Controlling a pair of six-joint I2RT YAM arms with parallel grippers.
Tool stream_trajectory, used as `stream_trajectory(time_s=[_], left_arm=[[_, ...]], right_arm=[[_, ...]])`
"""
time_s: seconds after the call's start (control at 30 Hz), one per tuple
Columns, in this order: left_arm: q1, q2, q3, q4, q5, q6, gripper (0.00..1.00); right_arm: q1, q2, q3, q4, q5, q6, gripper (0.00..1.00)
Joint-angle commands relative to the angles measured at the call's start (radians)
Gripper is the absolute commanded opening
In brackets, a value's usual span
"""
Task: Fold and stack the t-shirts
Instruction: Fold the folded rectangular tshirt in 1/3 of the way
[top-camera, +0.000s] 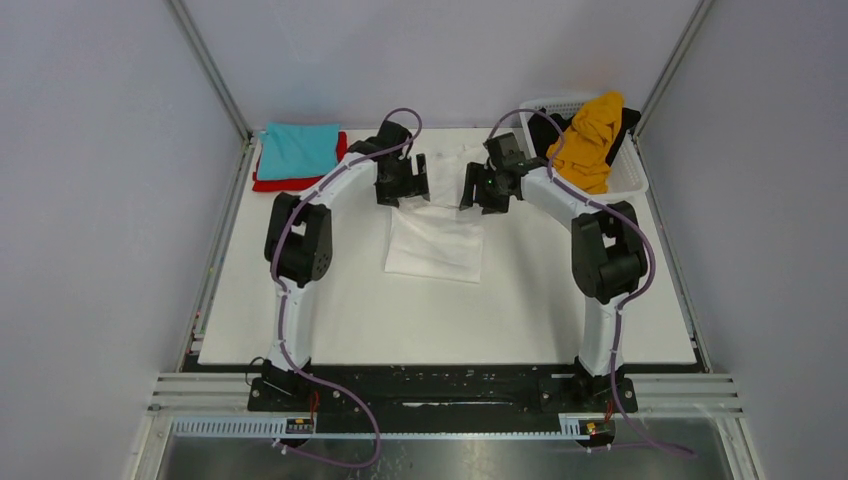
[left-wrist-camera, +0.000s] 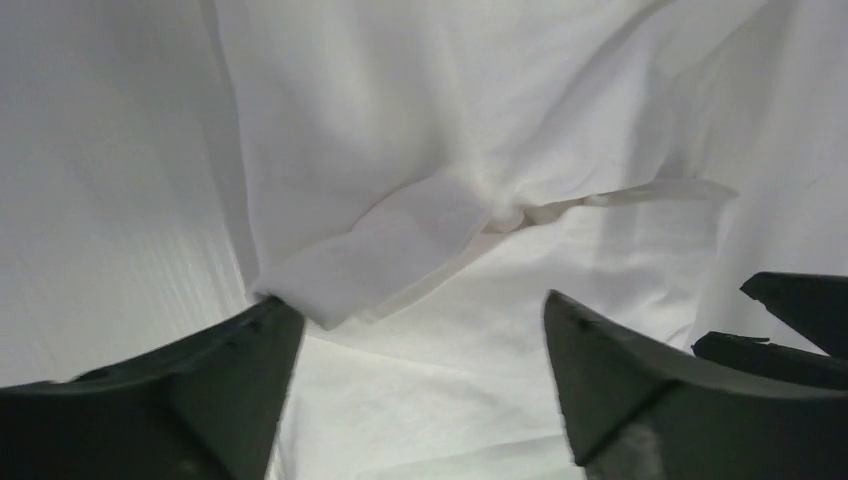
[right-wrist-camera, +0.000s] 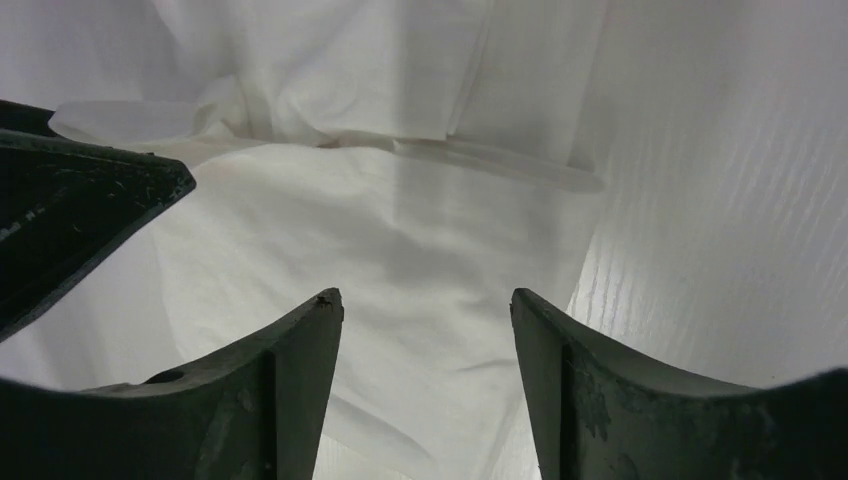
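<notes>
1. Between the two grippers and just beneath them lies the white t-shirt (top-camera: 436, 240), partly folded on the white table (top-camera: 330, 320), with its nearer end squared off and its far end rumpled.
2. The left gripper (top-camera: 405, 188) hangs over the shirt's far left part with its jaws spread wide. In its wrist view both dark fingers (left-wrist-camera: 200, 390) frame white cloth, and a folded flap of fabric ends just beside the left fingertip.
3. The right gripper (top-camera: 482, 190) sits close to the left one, over the shirt's far right part. Its jaws are also spread, with nothing pinched between its fingers (right-wrist-camera: 270, 390), only creased white cloth below them.
4. Left of the left gripper, well apart at the table's far corner, a folded teal t-shirt (top-camera: 298, 150) lies on a red t-shirt (top-camera: 275, 184).
5. Right of the right gripper stands a white lattice basket (top-camera: 630, 186). It holds a bunched orange-yellow t-shirt (top-camera: 590, 140) on top of a black t-shirt (top-camera: 633, 120).
</notes>
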Motion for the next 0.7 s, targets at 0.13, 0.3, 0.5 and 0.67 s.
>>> stream_trajectory(time_s=[0.13,0.3,0.5,0.67], left_arm=[[0.009,-0.187,-0.046,0.042,0.036,0.020,0.99],[0.009,-0.394,-0.337,0.095,-0.034,0.003,0.99],[0.008,-0.535,-0.576,0.106,-0.068,-0.037,0.99],[0.008,-0.619,-0.791,0.148,0.010,-0.094,0.99]], right_arm=[[-0.014,-0.123,-0.067,0.036,-0.072,-0.005,0.81],[-0.011,-0.295,-0.347,0.151,-0.125,0.055,0.82],[0.028,-0.402,-0.598,0.280,-0.159,0.139,0.79],[0.102,-0.396,-0.655,0.282,-0.144,0.162,0.72]])
